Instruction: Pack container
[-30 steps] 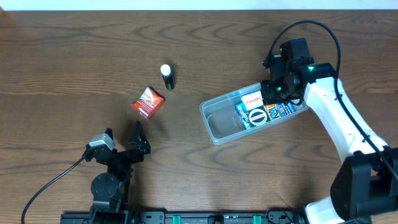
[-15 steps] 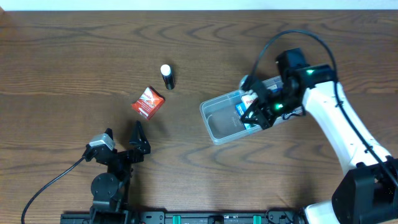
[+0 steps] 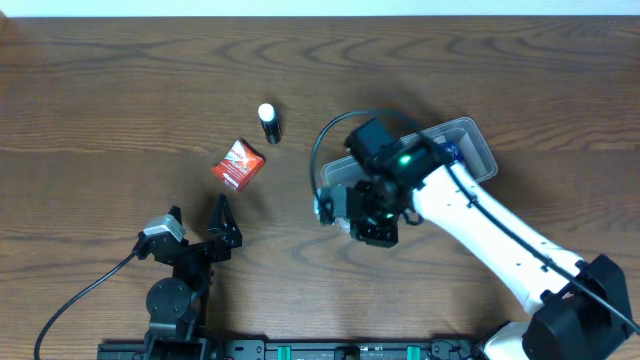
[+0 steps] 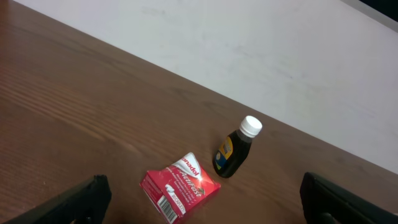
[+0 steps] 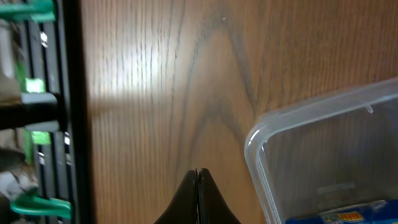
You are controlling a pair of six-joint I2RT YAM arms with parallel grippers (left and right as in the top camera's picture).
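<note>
The clear, shallow rectangular plastic container (image 3: 478, 145) sits right of centre on the brown wooden table (image 3: 100, 100), partly under the right arm (image 3: 480, 230). The right gripper (image 5: 198, 190) is pinched tight, empty (near the container's corner); the left gripper (image 3: 197, 218) gapes wide.

1. Red box (image 4: 180, 194): small carton with white lettering and a barcode on one side. It lies on the counter (image 3: 100, 90) straight ahead of my left claw (image 3: 197, 214), near it.
2. Bottle (image 4: 233, 152): dark, with a white cap. It is just beyond the box from that claw, a little to the right and apart from the box.
3. Counter: dark brown wood grain.
4. White surface (image 4: 249, 43): past the counter's far edge, well beyond my left claw.
5. Black rail (image 5: 68, 93) with green clips (image 5: 34, 205): at the table's near edge.
</note>
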